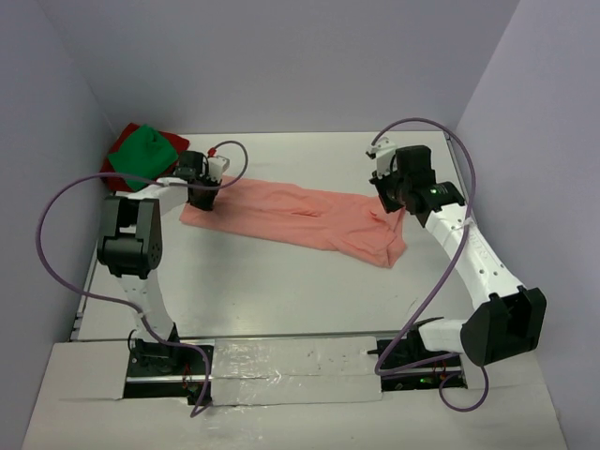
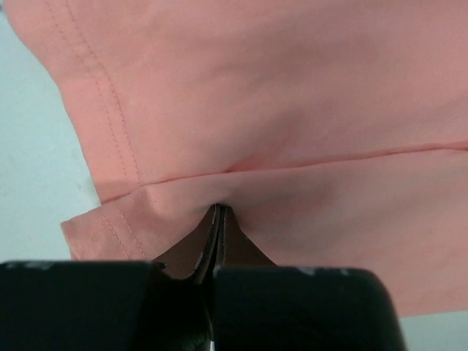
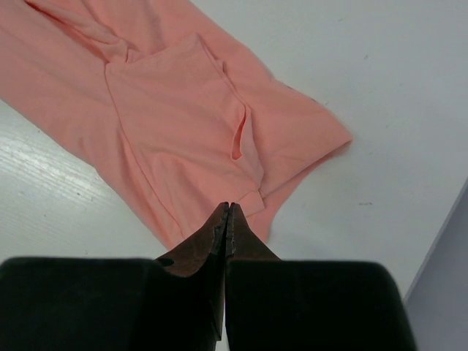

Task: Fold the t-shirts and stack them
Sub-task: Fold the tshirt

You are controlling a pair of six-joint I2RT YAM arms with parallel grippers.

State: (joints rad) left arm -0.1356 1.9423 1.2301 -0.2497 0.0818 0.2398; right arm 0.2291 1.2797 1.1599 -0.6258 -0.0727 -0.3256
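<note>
The large salmon-pink t-shirt (image 1: 300,216) lies stretched in a long band across the middle of the white table. At its left end my left gripper (image 1: 202,195) is shut, and in the left wrist view the cloth (image 2: 292,95) puckers into the closed tips (image 2: 219,208) beside a stitched hem. My right gripper (image 1: 387,199) hovers over the bunched right end. Its jaws (image 3: 229,205) are shut with nothing between them, well above the shirt (image 3: 175,124) lying below. The green t-shirt (image 1: 142,150) sits on the dark red one (image 1: 120,145) in the far left corner.
Grey-violet walls close in the table (image 1: 281,291) at the back and on both sides. Purple cables loop beside each arm, one (image 1: 56,234) at the left and one (image 1: 427,127) at the right. A taped strip (image 1: 281,370) runs along the near edge between the arm bases.
</note>
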